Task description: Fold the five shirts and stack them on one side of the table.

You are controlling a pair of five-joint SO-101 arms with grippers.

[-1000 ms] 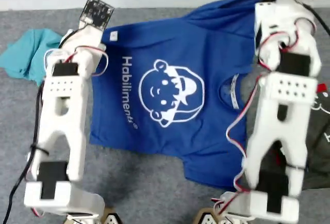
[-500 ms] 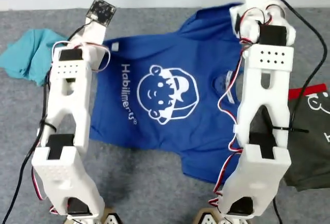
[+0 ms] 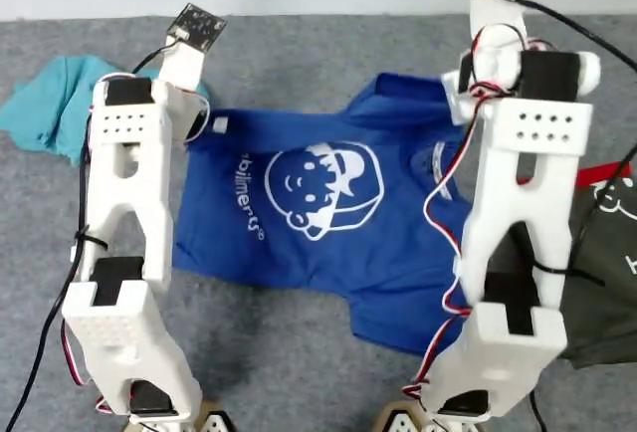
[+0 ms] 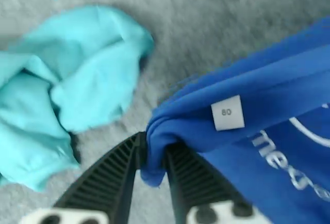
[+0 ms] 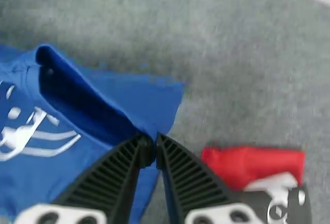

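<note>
Two shirts flank the one I am working on, all on a grey felt table [image 3: 299, 44]. Far left lies a crumpled teal shirt [image 3: 55, 104], loose and not folded, well apart from either gripper's grasp. Just right of it, my left gripper [image 4: 153, 144] is clenched on a bunched edge of the blue shirt [image 3: 328, 223], close beside a small white tag [image 4: 227, 113]. The blue shirt lies between the two arms, print side up, with its long axis running left to right across the table: hem end toward the left arm, collar end toward the right arm. Its body spreads from the grippers back toward the arm bases. My right gripper [image 5: 153, 142] is pinched shut on a blue corner at the far right side, and the cloth there is doubled over itself. Both arms hold the same far edge, so I judge the coming fold must bring that edge toward me, evenly on both sides. Far right, a dark shirt with a red patch [image 3: 597, 283] lies partly under the right arm.
</note>
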